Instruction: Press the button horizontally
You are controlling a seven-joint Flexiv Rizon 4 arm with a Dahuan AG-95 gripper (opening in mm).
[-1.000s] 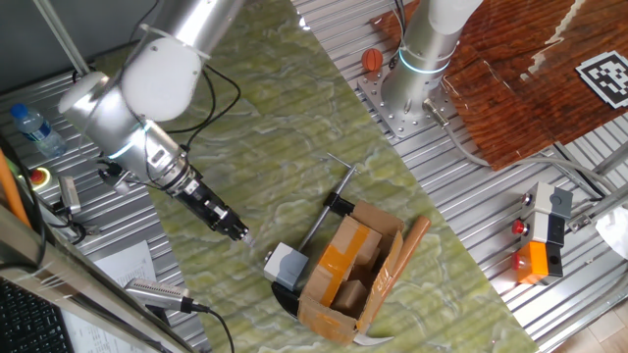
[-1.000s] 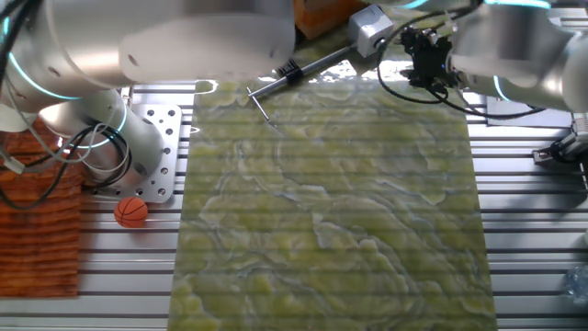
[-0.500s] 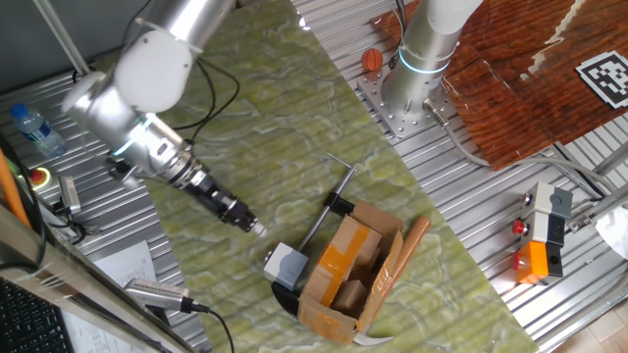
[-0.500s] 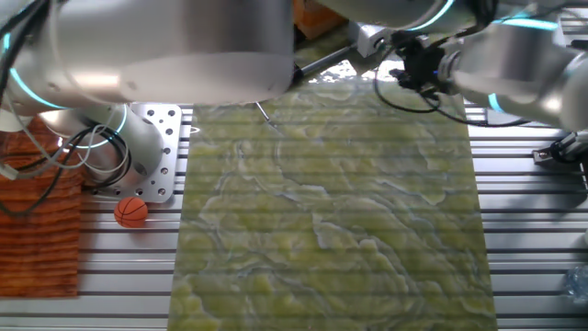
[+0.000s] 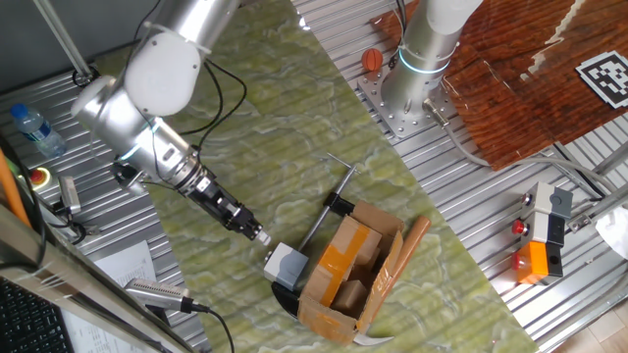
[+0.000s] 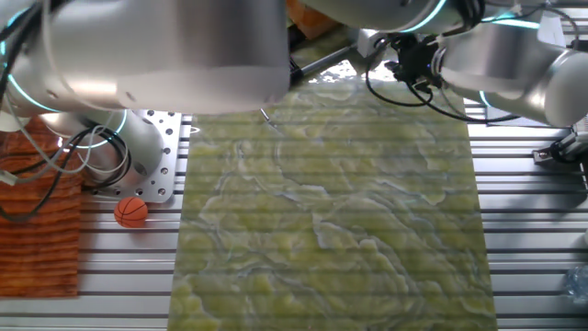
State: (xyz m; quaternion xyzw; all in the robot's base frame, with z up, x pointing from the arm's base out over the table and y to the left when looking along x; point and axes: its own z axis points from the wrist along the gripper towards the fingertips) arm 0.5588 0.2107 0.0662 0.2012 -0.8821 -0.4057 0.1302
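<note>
The button (image 5: 286, 263) is a small light grey cube with a white face. It sits on the green mat, against the left end of the cardboard box (image 5: 349, 271). My gripper (image 5: 260, 236) points down and to the right, its tip just to the upper left of the button's face, a small way off it or barely touching. No view shows a gap or contact between the fingertips. In the other fixed view my arm fills the top, the wrist (image 6: 411, 61) is at the mat's far edge, and the button is mostly hidden.
A metal clamp bar (image 5: 332, 204) lies beside the box. A round red button (image 5: 39, 177) and a water bottle (image 5: 30, 128) are at the left. An orange ball (image 5: 371, 60) sits by the arm's base (image 5: 416, 74). Orange-and-black units (image 5: 541, 245) stand at the right.
My gripper has moved slightly to the right across the mat, from a short way off the button to right by its white face. The button and box have not moved.
</note>
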